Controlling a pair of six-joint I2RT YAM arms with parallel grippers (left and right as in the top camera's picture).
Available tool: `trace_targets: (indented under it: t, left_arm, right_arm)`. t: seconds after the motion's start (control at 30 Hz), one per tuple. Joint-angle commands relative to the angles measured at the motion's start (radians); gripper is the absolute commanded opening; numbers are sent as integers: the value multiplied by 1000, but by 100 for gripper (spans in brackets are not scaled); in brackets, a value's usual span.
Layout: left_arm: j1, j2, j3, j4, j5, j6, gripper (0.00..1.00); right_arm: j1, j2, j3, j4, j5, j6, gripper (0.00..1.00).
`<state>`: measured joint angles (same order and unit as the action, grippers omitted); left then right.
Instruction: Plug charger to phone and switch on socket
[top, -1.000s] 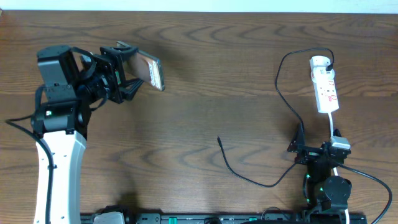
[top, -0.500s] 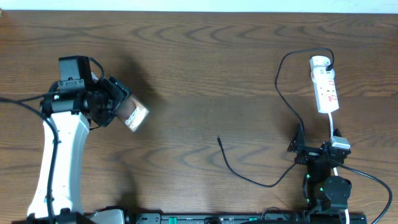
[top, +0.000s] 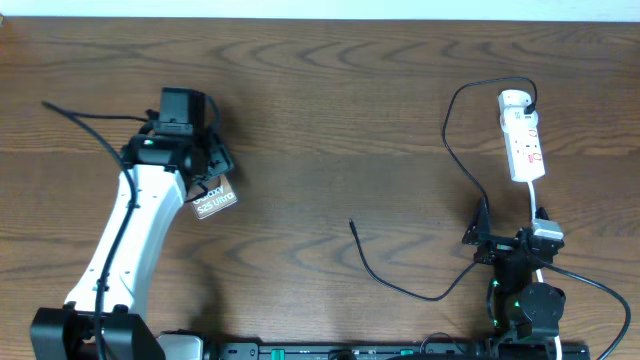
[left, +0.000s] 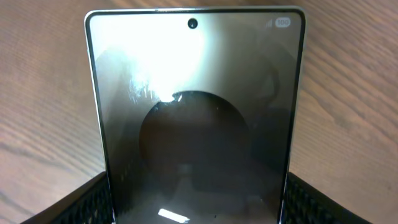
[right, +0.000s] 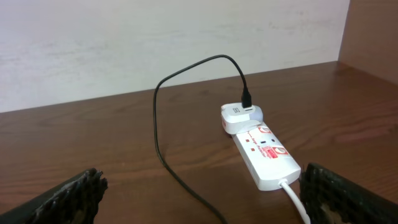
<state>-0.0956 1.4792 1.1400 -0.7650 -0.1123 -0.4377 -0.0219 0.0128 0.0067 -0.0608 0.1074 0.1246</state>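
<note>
Phone (top: 214, 198): your left fingers (left: 84, 202) gripped it, having swung it from the far-left worktop (top: 330, 120) nearer the charger tip (top: 352, 224), still well apart; your right fingers (right: 68, 199) stood wide, short of the untouched socket (top: 523, 140).

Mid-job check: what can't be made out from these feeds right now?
Phone port: cut off by the bottom edge in the left wrist view; too small to make out overhead.
Socket switches: on or off unreadable, too small in overhead and right wrist views.
Charger tip: too small overhead to tell its facing; outside both wrist views.
</note>
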Motion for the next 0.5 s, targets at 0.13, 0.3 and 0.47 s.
trace_targets:
  t: [0.13,0.3,0.47]
  left_arm:
    - [-30,-7,7,23,105,188,8]
    - [-30,-7,7,23,234,297,8]
    - [-30,-7,7,24,236,315,7]
  right_arm:
    - [-4,-3,-1,-3,-4,-9,99]
    - [-4,-3,-1,46,-85,35,99]
    - [-4,-3,51,116,-174,3,99]
